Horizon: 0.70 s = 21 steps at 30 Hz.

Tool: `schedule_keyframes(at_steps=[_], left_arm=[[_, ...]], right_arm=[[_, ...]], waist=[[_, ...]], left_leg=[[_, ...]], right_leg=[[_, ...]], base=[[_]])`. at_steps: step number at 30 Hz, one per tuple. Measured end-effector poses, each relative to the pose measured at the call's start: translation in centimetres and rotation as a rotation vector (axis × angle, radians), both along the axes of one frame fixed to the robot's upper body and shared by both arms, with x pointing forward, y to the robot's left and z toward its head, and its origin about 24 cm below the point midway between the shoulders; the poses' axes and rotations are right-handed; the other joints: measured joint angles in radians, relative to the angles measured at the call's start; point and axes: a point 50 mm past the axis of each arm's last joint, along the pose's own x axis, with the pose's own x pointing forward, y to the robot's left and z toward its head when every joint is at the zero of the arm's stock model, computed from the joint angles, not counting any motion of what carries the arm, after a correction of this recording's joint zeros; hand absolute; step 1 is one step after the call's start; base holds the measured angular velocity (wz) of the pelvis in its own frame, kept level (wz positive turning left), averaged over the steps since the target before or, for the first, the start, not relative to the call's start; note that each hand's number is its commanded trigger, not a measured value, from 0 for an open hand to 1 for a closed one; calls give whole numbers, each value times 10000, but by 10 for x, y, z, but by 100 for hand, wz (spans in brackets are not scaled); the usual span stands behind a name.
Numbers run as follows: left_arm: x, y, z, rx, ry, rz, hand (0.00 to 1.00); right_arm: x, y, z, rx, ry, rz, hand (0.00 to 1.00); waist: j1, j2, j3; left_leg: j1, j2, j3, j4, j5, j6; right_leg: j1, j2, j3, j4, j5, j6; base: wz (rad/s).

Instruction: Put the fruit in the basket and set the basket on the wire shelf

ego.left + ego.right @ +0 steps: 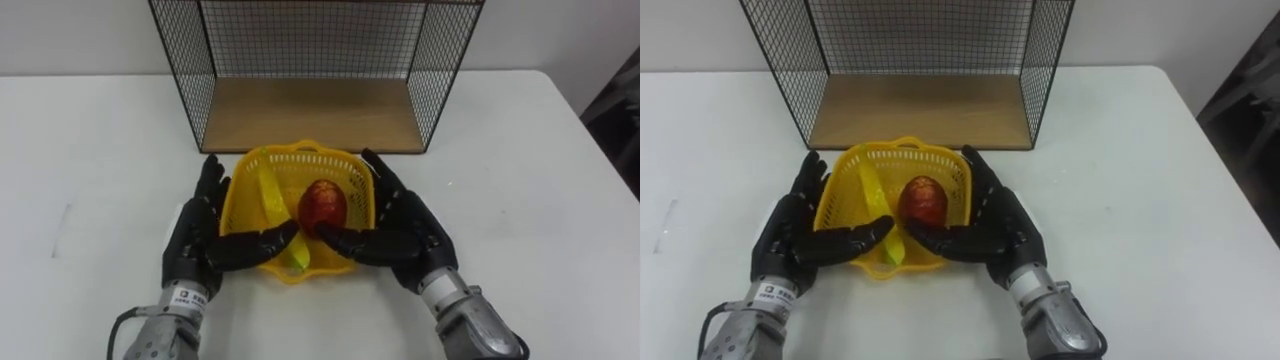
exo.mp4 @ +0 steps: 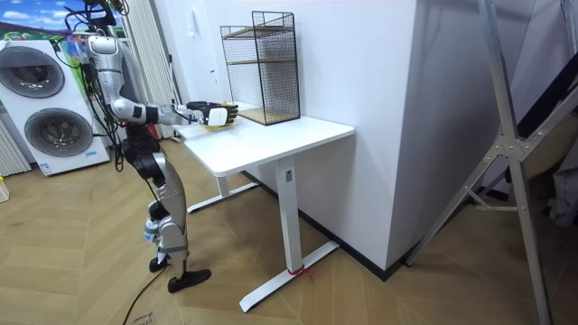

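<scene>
The wire shelf is met at its unmeshed front, and its wooden floor is left bare, so entry is offered there. It is closed by mesh walls at both sides and at the back. The approach is taken up by the yellow basket, just before the front edge, flanked by the left robot hand and right robot hand, fingers laid straight. Bare counter is left on either side.

A yellow plastic lattice basket sits upright on the white desk, just near of the black wire shelf with its wooden floor. Inside, a red oval fruit lies right and a yellow banana leans left.
</scene>
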Motion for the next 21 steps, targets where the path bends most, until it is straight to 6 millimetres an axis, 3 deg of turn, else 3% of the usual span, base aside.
schedule_keyframes(at_steps=[6, 9, 21], left_arm=[[-1, -10, 2, -440, -69, -424, 0], [0, -11, 3, -620, -79, -417, 0], [3, -19, 7, -1145, -211, -532, 0]], right_arm=[[2, -1, 0, -92, -2, -231, 0], [4, 0, 1, -73, -98, -266, 0], [9, -1, 9, -132, -654, -704, 0]], waist=[[-98, -73, -51], [-283, -75, -52], [-283, -85, -32]], left_leg=[[-138, -5, 67, 76, 0, 0], [-219, -9, 67, 177, 0, -1], [-193, 13, 320, 122, -2, -4]], right_leg=[[-143, -11, 19, 33, 2, -3], [-200, -13, 33, 45, 12, -19], [-336, 25, 249, 183, 39, -51]], base=[[-3], [0], [-6]])
